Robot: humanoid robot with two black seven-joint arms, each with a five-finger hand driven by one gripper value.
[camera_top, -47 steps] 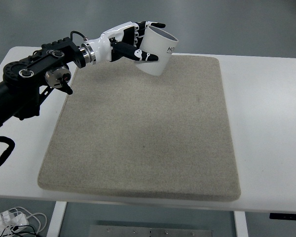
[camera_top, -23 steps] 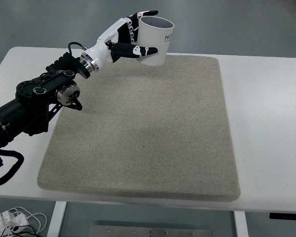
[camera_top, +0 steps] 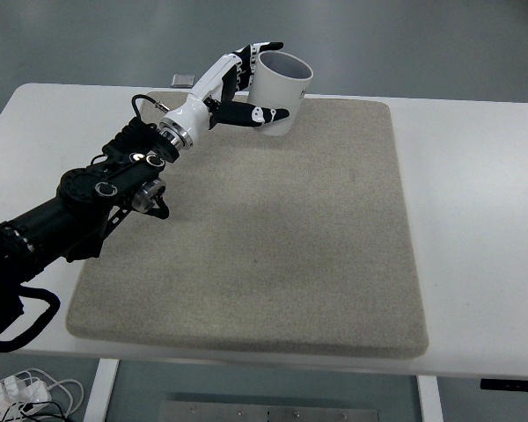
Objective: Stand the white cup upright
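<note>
The white cup (camera_top: 281, 91) is held nearly upright, mouth up, above the far edge of the grey mat (camera_top: 264, 237). My left hand (camera_top: 252, 83) is wrapped around its left side, thumb across the front and fingers behind the rim, shut on the cup. I cannot tell whether the cup's base touches the mat or hovers above it. The black left arm (camera_top: 88, 198) reaches in from the lower left across the mat's left side. My right arm is out of sight.
The mat lies on a white table (camera_top: 475, 193). A small grey object (camera_top: 181, 80) is just beyond the table's far edge, behind the mat's far left corner. White cables (camera_top: 22, 391) hang below the table's near left edge.
The cup went from tilted right to nearly upright and dropped slightly towards the mat. My left arm pushed further in, so more of it lies over the mat's left side.
</note>
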